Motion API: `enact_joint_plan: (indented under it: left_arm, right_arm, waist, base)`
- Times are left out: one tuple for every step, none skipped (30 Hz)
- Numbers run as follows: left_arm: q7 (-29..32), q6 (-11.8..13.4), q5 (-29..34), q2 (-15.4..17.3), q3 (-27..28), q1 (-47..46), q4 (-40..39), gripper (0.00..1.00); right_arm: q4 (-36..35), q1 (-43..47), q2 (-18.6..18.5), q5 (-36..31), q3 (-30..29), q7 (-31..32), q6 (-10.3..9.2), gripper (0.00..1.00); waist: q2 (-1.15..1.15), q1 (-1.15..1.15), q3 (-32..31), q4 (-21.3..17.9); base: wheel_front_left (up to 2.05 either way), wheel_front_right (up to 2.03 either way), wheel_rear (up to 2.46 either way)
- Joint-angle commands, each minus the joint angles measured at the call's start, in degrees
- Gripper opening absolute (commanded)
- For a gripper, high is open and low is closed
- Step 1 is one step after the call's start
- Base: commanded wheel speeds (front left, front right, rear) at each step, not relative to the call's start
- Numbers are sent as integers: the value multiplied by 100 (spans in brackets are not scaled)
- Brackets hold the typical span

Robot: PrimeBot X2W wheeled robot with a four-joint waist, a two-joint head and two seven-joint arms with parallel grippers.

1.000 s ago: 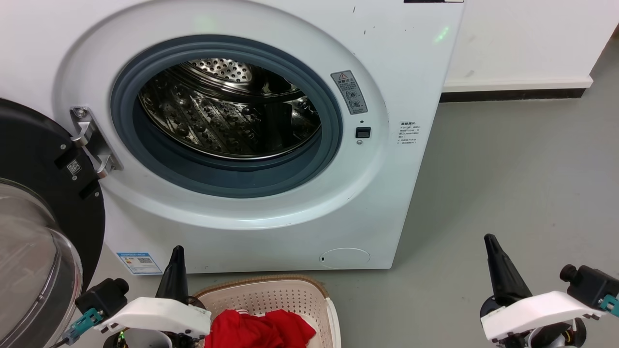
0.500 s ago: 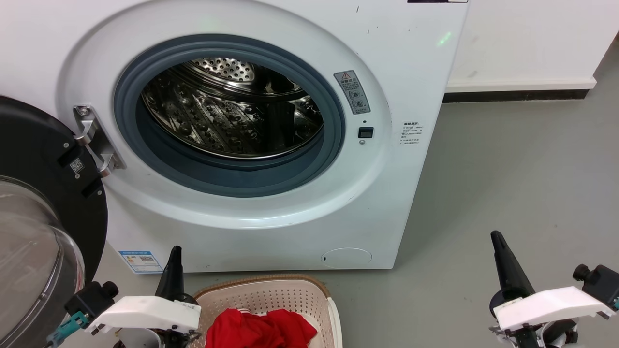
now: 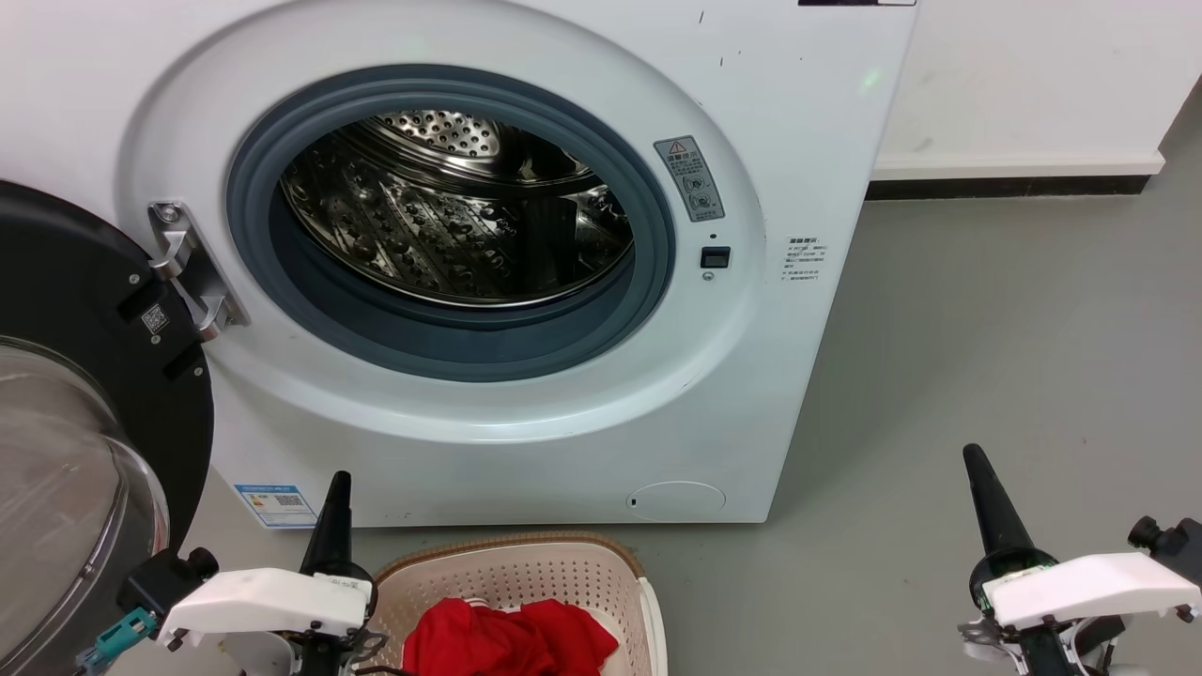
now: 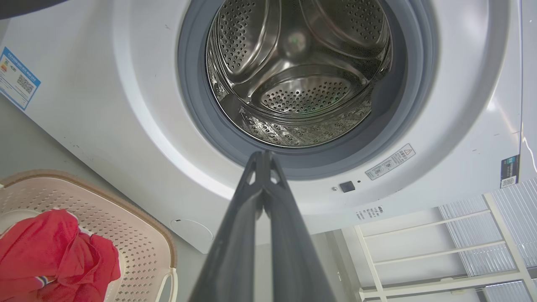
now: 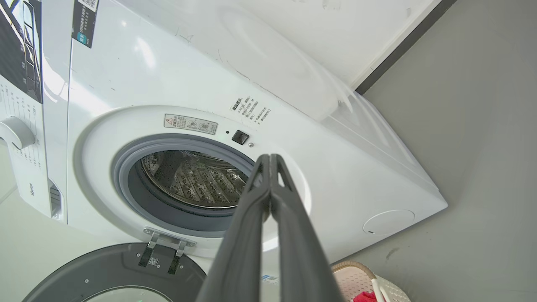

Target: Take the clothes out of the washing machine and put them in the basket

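The white washing machine (image 3: 526, 75) stands before me with its door (image 3: 84, 376) swung open to the left. Its steel drum (image 3: 451, 216) shows bare metal, and the same bare drum (image 4: 298, 75) fills the left wrist view. Red clothes (image 3: 512, 638) lie bunched in the cream basket (image 3: 526, 568) on the floor in front of the machine. The clothes (image 4: 54, 256) and basket (image 4: 138, 226) also show at the lower left of the left wrist view. My left gripper (image 3: 338, 488) is shut just left of the basket, holding nothing. My right gripper (image 3: 972, 460) is shut over bare floor at the right, holding nothing.
Grey floor (image 3: 1014, 329) stretches right of the machine to a white wall with a dark baseboard (image 3: 1005, 186). A white shelf rack (image 4: 440, 251) shows in the left wrist view. The open door takes up the left side.
Both grippers have stayed at about the same height in the head view and the right one has drifted rightward. The picture has shifted slightly, so the head camera moved. The clothes and basket lie as before.
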Motion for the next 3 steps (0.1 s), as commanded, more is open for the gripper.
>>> enact_joint_plan:
  left_arm:
    - [30, -34, -135, 5, 36, -138, -33, 0]
    - [50, -42, -200, 5, 43, -142, -31, 0]
    - [60, -46, -261, 5, 49, -146, -28, 0]
  right_arm:
    - [-30, -157, -37, 145, -27, 26, 0, 0]
    - [-23, -162, -37, 213, -34, 36, 0, 0]
    - [-16, -165, -37, 283, -41, 50, 0, 0]
  waist:
    - [0, 0, 0, 3]
    - [0, 0, 0, 5]
    - [0, 0, 1, 8]
  base:
    - [0, 0, 0]
    - [0, 0, 0]
    - [0, 0, 0]
